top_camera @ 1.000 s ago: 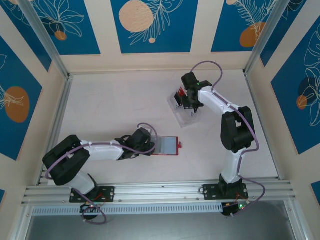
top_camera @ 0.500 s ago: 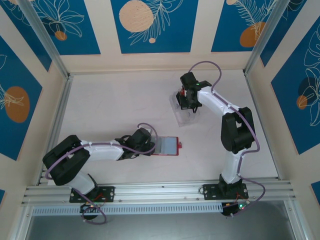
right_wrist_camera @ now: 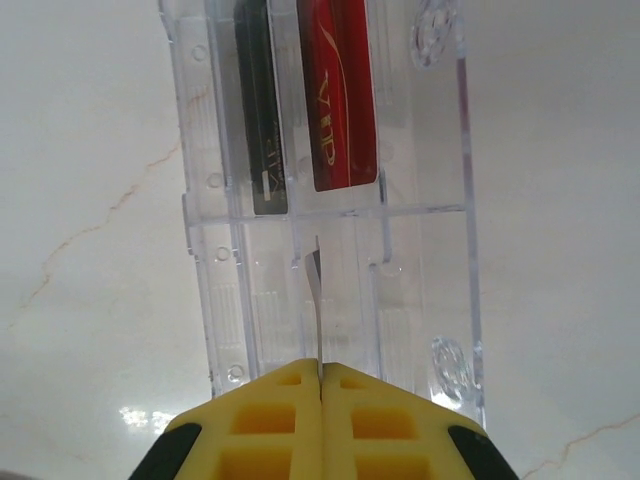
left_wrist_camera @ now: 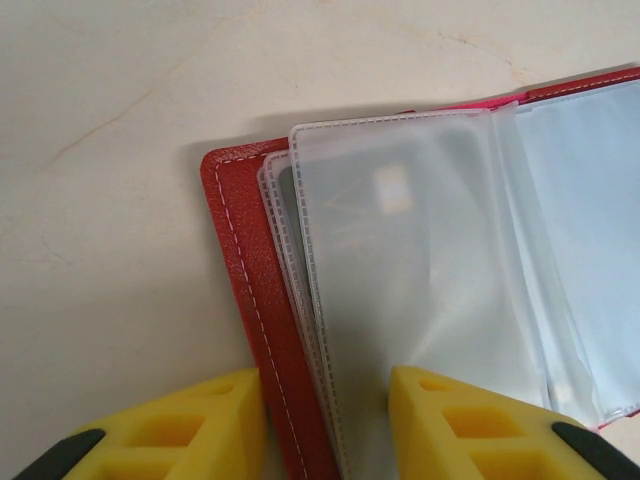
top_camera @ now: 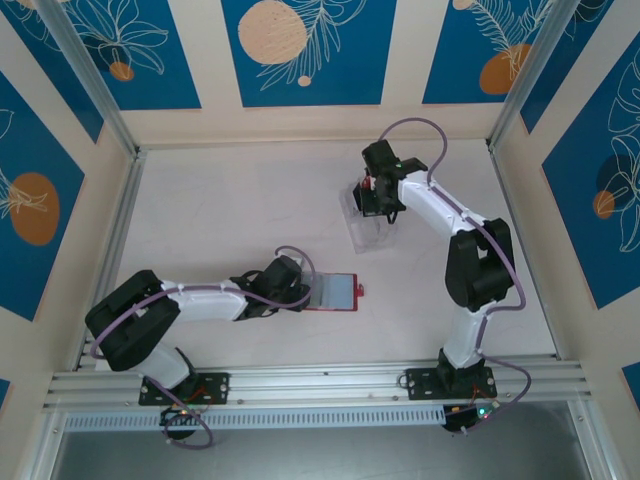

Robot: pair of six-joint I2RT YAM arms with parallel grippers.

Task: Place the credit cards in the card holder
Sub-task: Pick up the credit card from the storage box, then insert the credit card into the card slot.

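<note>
Credit cards sat in a clear tray at the far right of the table. The wrist view showed a black card and a red card standing side by side in the tray's far slots, the red one on the right. A thin card stood edge-on over the tray's near half, in line with the gap between the other two; its colour could not be told. The right gripper had its jaws pressed together on the near end of that thin card. From above, the right gripper hung over the far end of the tray.

Close to the tray, the holder lay open and flat on the near middle of the table. The left gripper was at its left edge. In the left wrist view the red cover showed its stitched rim, with frosted clear sleeves fanned over it. The left gripper had its jaws apart, one finger beside the cover's outer edge and the other over the sleeves; whether either pressed on the holder could not be told.
</note>
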